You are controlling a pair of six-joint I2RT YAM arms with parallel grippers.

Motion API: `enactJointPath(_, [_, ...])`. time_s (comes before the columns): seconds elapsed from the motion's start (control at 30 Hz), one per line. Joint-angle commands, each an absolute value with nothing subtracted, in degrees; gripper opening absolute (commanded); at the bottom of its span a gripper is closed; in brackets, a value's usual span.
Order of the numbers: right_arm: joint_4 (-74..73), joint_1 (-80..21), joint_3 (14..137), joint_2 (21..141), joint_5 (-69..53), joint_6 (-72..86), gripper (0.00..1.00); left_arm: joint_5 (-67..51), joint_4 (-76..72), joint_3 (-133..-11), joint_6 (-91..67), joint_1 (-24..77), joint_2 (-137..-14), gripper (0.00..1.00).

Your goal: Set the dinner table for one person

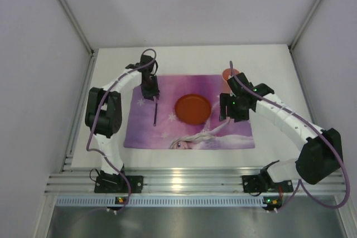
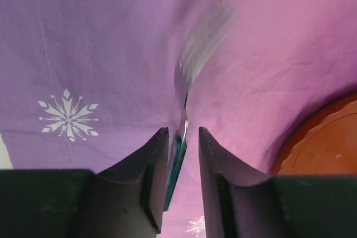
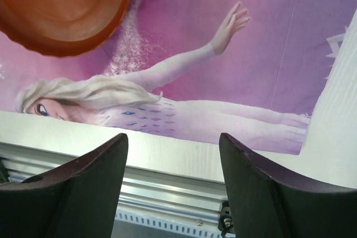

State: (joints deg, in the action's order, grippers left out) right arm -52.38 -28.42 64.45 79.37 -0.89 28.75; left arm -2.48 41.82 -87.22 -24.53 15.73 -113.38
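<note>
Left wrist: left hand [image 2: 183, 132] narrowly straddles fork [image 2: 187, 79]; right hand [image 3: 173, 137] gapes wide above dinner table [image 3: 340, 115].

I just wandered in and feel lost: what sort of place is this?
Probably a robotics test booth, not a home: two robot arms are bolted to an aluminium rail at a white table, plain white panels wall it in, and a child's placemat with an orange plate looks like a prop.

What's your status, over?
Left claw around fork handle, grip unclear. Right claw open, empty. Table: plate on placemat, fork left of it. Nothing in the way.
</note>
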Motion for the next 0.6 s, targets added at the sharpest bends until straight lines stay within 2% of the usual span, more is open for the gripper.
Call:
enactJointPath(0.0, [-52.64, -27.42, 63.20, 75.94, -0.18, 29.71, 0.67, -0.80, 41.83, -85.08, -26.81, 15.56, -110.48, 0.38])
enactJointPath(0.03, [-52.82, -27.51, 63.02, 75.76, -0.26, 29.62, 0.67, 1.47, 42.44, -83.95, -26.81, 15.56, -110.13, 0.50])
enactJointPath(0.1, [-53.00, -27.42, 62.67, 75.24, -0.26, 29.62, 0.67, 3.50, 42.97, -82.63, -26.28, 15.30, -108.21, 0.64])
enactJointPath(0.17, [-53.17, -27.42, 62.67, 74.97, -0.35, 29.53, 0.67, 6.31, 43.85, -80.52, -25.67, 14.86, -104.79, 0.88])
enactJointPath(0.23, [-53.44, -27.42, 62.67, 74.80, -0.61, 29.27, 0.67, 7.90, 44.56, -77.79, -25.23, 13.02, -101.88, 0.92])
enactJointPath(0.47, [-54.14, -27.51, 63.19, 75.76, -1.14, 27.08, 0.67, 10.89, 47.02, -67.69, -22.33, -3.65, -87.65, 0.93])
enactJointPath(0.57, [-54.31, -27.42, 63.72, 76.99, -1.93, 26.19, 0.67, 13.09, 47.98, -64.17, -20.84, -7.89, -86.92, 0.91])
